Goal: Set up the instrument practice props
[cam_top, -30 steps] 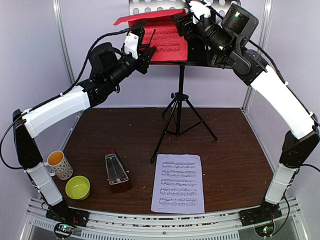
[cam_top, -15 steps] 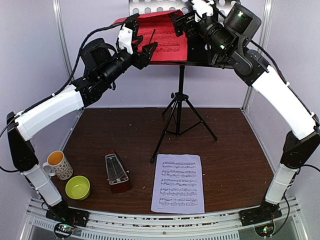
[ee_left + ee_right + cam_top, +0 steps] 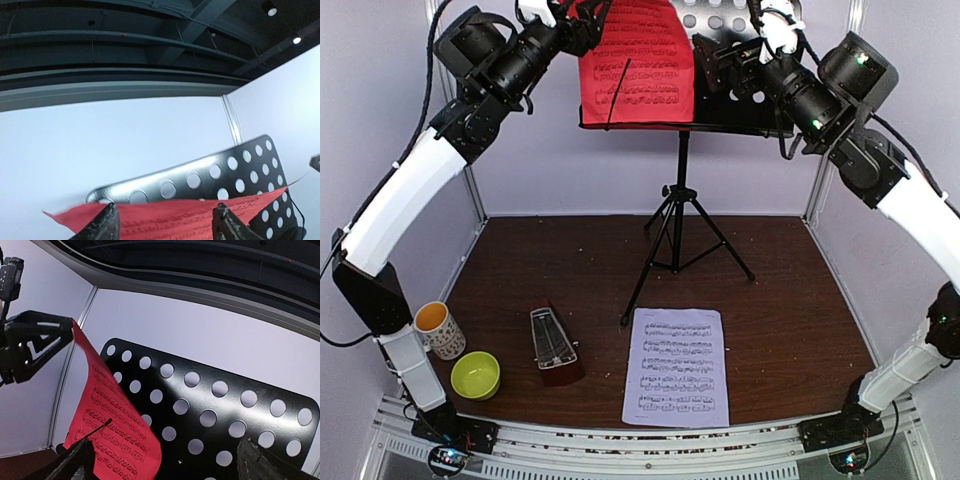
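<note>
Your left gripper is released, fingers spread. Top edge of red sheet runs across just past tips; can't tell if it touches them.
Your right gripper is wide open, nothing between fingers, facing bare perforated desk of stand.
Red sheet leans on left half of desk, bottom edge at ledge.
Stand on tripod at back of table.
White sheet flat near front edge.
Metronome just left of it, apart.
Mug and bowl at front left.
</note>
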### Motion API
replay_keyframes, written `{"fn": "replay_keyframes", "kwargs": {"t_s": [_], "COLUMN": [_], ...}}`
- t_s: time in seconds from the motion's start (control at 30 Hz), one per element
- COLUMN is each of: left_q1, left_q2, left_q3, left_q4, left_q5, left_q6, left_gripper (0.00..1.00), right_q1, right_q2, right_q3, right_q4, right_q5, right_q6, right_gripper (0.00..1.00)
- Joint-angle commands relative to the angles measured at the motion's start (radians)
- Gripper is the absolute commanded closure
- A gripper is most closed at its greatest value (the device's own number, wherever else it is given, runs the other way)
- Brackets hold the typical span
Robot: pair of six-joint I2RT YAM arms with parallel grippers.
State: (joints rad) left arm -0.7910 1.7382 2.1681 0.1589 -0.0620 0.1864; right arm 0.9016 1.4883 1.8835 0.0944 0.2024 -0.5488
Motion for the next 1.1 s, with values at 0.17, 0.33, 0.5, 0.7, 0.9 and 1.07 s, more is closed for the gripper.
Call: {"fn": "replay_keyframes", "kwargs": {"t_s": [0.17, 0.33, 0.5, 0.7, 0.9, 1.07], "left_q1": [0.066, 0.085, 0.112, 0.116, 0.115, 0.115], "left_q2": [0.203, 0.236, 0.251, 0.217, 0.117, -0.017], "left_q3": [0.264, 0.279, 0.303, 0.292, 0.204, -0.001], "left_q4": [-0.026, -0.014, -0.005, -0.041, -0.1, -0.088], "left_q5": [-0.016, -0.009, -0.027, 0.008, -0.001, -0.001], "left_q6": [0.038, 0.035, -0.015, -0.045, -0.076, -0.099], "left_gripper": [0.35, 0.37, 0.35, 0.3, 0.24, 0.18], "right_q1": [0.009, 0.008, 0.008, 0.008, 0.008, 0.006], "right_q2": [-0.202, -0.261, -0.28, -0.31, -0.341, -0.364], "right_q3": [-0.274, -0.346, -0.373, -0.385, -0.396, -0.405], "right_q4": [0.094, 0.099, 0.081, 0.055, 0.013, -0.049], "right_q5": [0.058, 0.076, 0.083, 0.1, 0.125, 0.164], "right_q6": [0.08, 0.096, 0.105, 0.131, 0.182, 0.234], "right_gripper": [0.0, 0.0, 0.0, 0.0, 0.0, 0.0]}}
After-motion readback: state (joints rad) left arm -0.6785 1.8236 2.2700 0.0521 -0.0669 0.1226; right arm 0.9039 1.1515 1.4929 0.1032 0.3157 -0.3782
